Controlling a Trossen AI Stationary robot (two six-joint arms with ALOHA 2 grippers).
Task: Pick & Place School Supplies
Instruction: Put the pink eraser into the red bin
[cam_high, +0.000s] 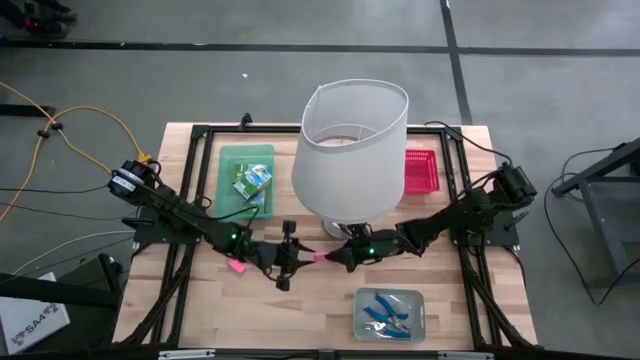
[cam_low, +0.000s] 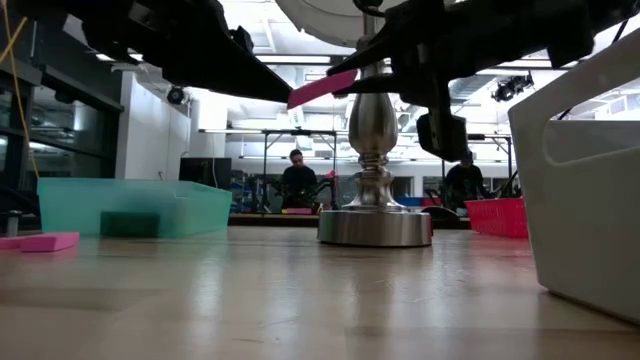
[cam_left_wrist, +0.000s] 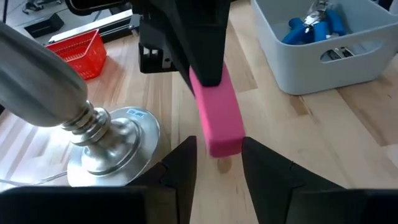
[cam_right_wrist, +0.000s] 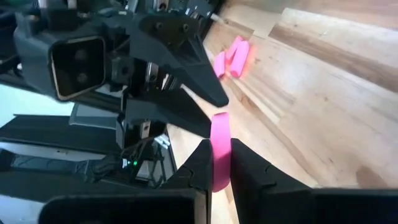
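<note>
A pink eraser hangs in the air beside the lamp's base, with my right gripper shut on one end of it. My left gripper faces it from the table's left. It is open, and its fingers stand on either side of the eraser's free end with a gap on each side. In the high view the two grippers meet at the table's middle, left gripper against right gripper. More pink erasers lie flat on the wood near the left arm. My right gripper pinches the eraser's end between its two fingers, which lie on its two broad faces. The fingers come nearly level from the table's right, along the eraser. The eraser sticks out ahead of them toward my left gripper, tilted and lifted clear of the table.
A white-shaded lamp stands on a metal base just behind the grippers. A green tray with printed boxes is at the far left and a red tray at the far right. A grey tray with blue-handled pliers is near.
</note>
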